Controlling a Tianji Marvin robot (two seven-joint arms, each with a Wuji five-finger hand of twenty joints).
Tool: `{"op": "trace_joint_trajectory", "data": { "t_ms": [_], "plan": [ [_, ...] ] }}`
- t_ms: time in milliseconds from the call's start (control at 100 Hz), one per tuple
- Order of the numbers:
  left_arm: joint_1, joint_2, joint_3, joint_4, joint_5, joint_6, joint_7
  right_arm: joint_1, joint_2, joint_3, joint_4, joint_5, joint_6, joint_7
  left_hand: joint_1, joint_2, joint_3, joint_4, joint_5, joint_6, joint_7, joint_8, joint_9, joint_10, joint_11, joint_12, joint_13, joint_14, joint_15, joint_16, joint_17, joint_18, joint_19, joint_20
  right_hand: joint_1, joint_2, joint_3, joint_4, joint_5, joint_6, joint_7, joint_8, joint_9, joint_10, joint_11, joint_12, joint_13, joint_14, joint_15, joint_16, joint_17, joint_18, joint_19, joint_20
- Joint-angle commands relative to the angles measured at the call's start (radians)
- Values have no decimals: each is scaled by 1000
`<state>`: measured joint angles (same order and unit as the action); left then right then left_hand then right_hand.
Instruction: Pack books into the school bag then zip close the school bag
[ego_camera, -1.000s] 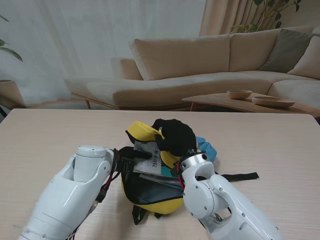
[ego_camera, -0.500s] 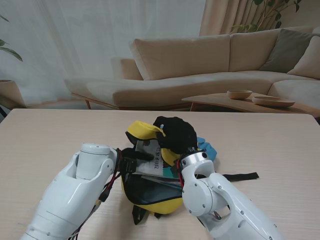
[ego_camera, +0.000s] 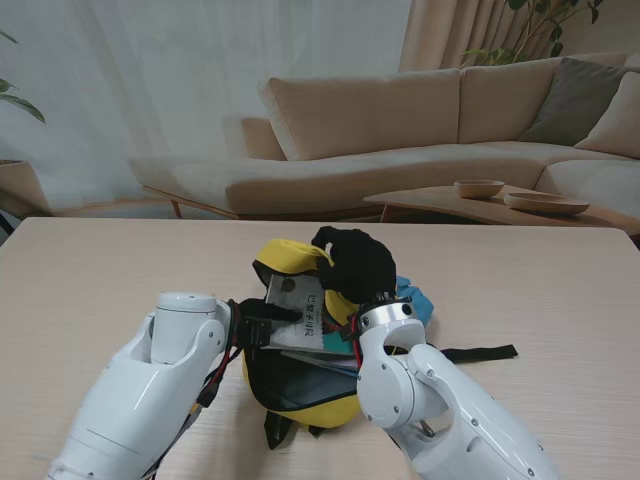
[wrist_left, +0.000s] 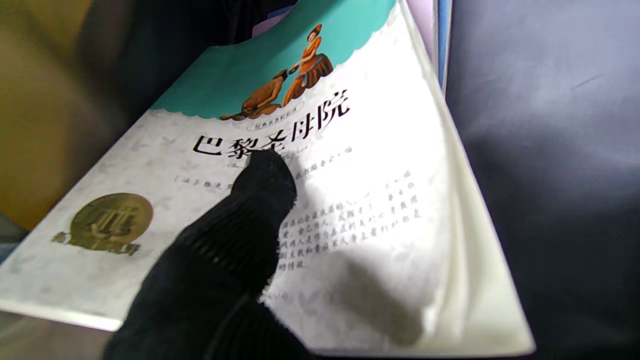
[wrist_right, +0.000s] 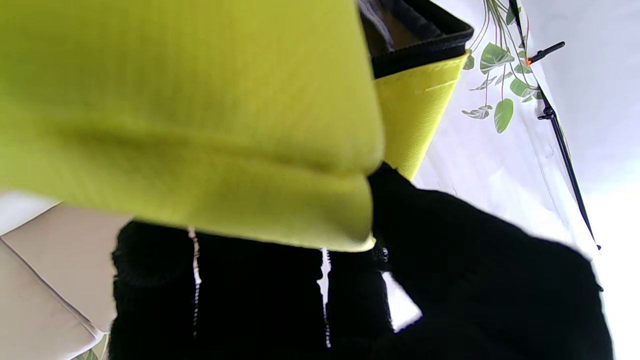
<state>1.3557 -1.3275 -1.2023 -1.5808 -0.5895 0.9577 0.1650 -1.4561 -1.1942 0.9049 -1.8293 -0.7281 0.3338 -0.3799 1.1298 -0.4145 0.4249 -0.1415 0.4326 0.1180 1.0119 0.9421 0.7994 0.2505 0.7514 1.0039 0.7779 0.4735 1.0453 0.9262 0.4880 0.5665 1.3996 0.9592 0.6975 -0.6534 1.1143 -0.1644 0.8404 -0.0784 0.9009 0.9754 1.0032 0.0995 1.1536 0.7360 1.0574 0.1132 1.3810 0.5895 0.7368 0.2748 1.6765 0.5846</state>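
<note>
- School bag (ego_camera: 300, 395), yellow and black, lies on the counter (ego_camera: 120, 270) close to me; my right robot hand (ego_camera: 352, 265) grips its flap and lifts it, I judge to hold the mouth open, while my left robot hand (ego_camera: 265, 318) steadies the book (ego_camera: 300, 318) in the opening.
- Left wrist: one finger lies across the cover of the gripped book.
- Right wrist: fingers (wrist_right: 250, 295) pinch the yellow flap (wrist_right: 190, 115).
</note>
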Motion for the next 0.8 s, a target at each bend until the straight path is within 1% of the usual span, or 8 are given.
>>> {"op": "trace_joint_trajectory", "data": {
  "t_ms": [0, 100, 250, 300, 360, 560, 720, 790],
  "plan": [
    [3, 9, 4, -10, -28, 55, -17, 1, -10, -3, -15, -7, 3, 17, 161, 215, 41, 56, 4, -19, 104, -6, 42, -34, 111, 1, 46, 9, 46, -2, 10, 18, 50, -6, 149, 155, 29, 91, 86, -208, 233, 201, -15, 8, 21, 13, -28, 6, 28, 13, 10, -10, 81, 25],
    [-7, 17, 20, -3, -39, 55, -27, 1, -7, -5, -14, -8, 3, 28, 161, 195, -6, 54, -4, -12, 92, -47, 45, -21, 94, -4, 43, 19, 38, -4, 5, 23, 45, -4, 149, 156, 29, 90, 84, -207, 233, 200, -17, 7, 21, 12, -28, 7, 28, 13, 11, -9, 81, 25],
    [-28, 9, 31, 33, -43, 55, -28, -2, -6, -6, -15, -5, -5, 33, 161, 199, -33, 58, -9, -8, 97, -75, 44, -14, 83, -3, 40, 20, 33, -5, 2, 23, 42, -3, 150, 156, 28, 91, 83, -208, 234, 199, -17, 7, 22, 10, -28, 7, 27, 13, 10, -10, 80, 24],
    [-32, -2, 27, 45, -31, 55, -33, -4, -5, -5, -17, -6, -8, 35, 161, 204, -34, 60, -10, -8, 99, -79, 41, -13, 83, -1, 37, 21, 32, -4, -1, 22, 40, -3, 149, 156, 28, 91, 82, -208, 234, 199, -17, 7, 22, 10, -29, 6, 27, 13, 9, -11, 79, 24],
    [-27, -35, 2, 60, 57, 52, -83, -5, -5, -4, -19, -4, -14, 36, 161, 214, -34, 62, -14, -10, 100, -82, 34, -14, 80, 0, 30, 17, 29, -5, -7, 17, 36, -3, 150, 155, 28, 91, 83, -207, 235, 199, -17, 6, 22, 10, -29, 6, 27, 13, 9, -11, 79, 24],
    [-49, -28, 23, 89, 60, 33, -108, -10, -2, -2, -22, -3, -23, 41, 161, 220, -41, 62, -21, -11, 100, -97, 21, -13, 59, -9, 4, 24, 3, -13, -37, 5, 14, -10, 149, 156, 28, 91, 83, -208, 235, 197, -16, 6, 22, 9, -29, 6, 27, 12, 9, -12, 79, 23],
    [-55, -12, 39, 90, 76, 25, -146, -13, -2, -1, -22, -1, -25, 43, 160, 182, -68, 63, -39, -11, 85, -137, 13, -11, 6, -23, -30, 30, -36, -29, -73, -13, -13, -26, 149, 156, 27, 91, 83, -209, 235, 197, -16, 6, 23, 9, -29, 6, 27, 12, 10, -11, 79, 23],
    [-55, -6, 44, 86, 88, 19, -156, -12, -2, 0, -21, 0, -26, 43, 161, 166, -108, 75, -60, -7, 95, -154, 13, -17, -34, 0, -48, 23, -53, -36, -94, -23, -30, -42, 149, 156, 28, 92, 83, -209, 235, 196, -17, 6, 23, 9, -29, 6, 27, 12, 10, -10, 79, 23]
  ]
}}
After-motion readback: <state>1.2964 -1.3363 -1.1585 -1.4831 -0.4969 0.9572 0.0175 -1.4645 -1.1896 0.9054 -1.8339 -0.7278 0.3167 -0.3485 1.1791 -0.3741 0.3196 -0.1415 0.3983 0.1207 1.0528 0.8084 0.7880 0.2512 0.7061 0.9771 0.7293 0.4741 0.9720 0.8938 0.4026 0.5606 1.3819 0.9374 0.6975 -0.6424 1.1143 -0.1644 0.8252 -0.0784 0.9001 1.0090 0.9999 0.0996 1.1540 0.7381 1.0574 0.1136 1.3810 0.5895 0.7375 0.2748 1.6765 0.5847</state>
